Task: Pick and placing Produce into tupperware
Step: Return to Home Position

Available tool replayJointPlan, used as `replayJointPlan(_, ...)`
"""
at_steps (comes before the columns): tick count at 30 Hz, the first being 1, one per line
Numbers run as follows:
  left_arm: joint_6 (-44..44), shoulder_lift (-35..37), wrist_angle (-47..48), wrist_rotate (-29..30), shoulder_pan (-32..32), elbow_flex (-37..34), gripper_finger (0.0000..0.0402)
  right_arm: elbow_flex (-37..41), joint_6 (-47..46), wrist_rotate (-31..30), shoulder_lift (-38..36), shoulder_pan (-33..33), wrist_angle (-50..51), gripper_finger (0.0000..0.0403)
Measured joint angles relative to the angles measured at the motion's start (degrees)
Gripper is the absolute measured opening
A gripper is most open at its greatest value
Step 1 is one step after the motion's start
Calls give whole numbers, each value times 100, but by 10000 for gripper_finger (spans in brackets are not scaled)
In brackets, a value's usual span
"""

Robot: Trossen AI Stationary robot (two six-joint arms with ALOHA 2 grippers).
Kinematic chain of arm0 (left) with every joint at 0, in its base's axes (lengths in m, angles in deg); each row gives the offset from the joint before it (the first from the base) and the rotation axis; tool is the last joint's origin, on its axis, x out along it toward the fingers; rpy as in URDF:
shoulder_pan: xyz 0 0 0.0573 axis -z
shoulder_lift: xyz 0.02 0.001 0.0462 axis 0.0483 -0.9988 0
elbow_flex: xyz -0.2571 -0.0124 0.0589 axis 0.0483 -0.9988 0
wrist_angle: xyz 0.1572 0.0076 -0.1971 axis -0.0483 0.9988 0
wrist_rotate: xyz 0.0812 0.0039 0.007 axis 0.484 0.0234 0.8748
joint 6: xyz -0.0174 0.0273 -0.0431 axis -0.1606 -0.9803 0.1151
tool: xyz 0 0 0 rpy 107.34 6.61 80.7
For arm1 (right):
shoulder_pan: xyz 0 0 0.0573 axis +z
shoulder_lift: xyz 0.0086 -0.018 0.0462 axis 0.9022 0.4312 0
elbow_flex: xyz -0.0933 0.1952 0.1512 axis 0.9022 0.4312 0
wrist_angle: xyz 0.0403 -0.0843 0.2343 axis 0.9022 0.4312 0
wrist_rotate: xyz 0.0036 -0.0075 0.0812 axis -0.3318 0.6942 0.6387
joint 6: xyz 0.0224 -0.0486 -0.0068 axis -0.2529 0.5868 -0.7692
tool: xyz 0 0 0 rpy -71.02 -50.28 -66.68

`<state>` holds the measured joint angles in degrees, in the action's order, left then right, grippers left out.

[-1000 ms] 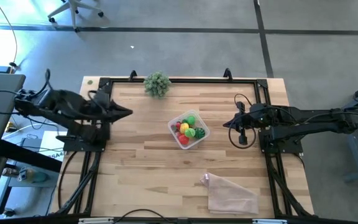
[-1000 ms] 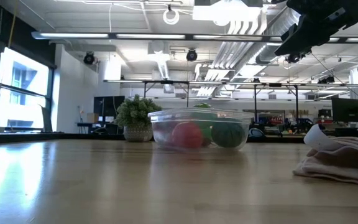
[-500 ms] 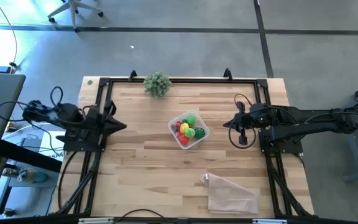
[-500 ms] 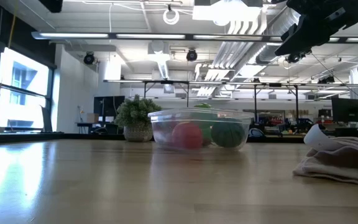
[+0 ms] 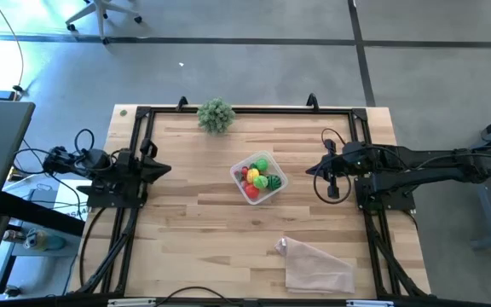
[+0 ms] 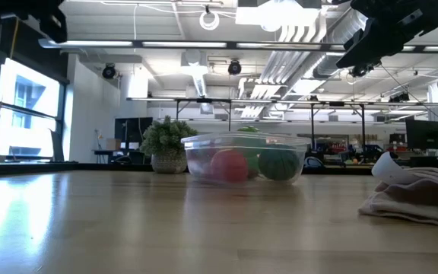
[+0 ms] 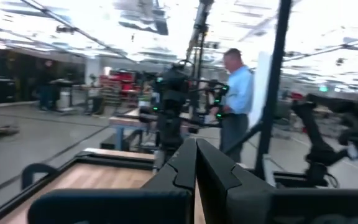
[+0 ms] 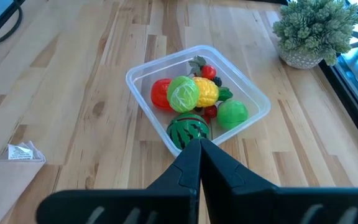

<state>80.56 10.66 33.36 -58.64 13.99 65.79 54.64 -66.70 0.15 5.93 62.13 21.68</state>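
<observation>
Right end effector: fingers clenched together, nothing held. It sits at the right edge of the light wooden table, pointing toward the centre. A folded pale pink cloth lies near the table's front edge, well apart from everything else.

Just ahead of this end effector, at mid-table, stands the small clear square plastic tupperware. The produce is inside it:
- striped green melon ball, nearest the fingers
- pale green leafy ball
- yellow piece
- red round piece
- plain green ball

Farther off, a bushy grey-green leafy clump stands at the table's back edge.

Across the table, the left end effector is at the left edge, also clenched and empty. Beyond it in the room stands a person in a light blue shirt.
</observation>
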Motion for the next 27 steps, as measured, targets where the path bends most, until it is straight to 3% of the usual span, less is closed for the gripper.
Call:
replayJointPlan(5, 47, 195, 59, 383, 0, -223, 0, 0, 0, 1, 0, 0, 0, 0)
replayJointPlan(14, 458, 188, -69, -39, 4, -636, 0, 0, 1, 0, -2, 0, 0, 0)
replayJointPlan(27, 680, 186, -47, 58, 4, -1111, 0, 0, -1, 0, -2, 0, 0, 0)
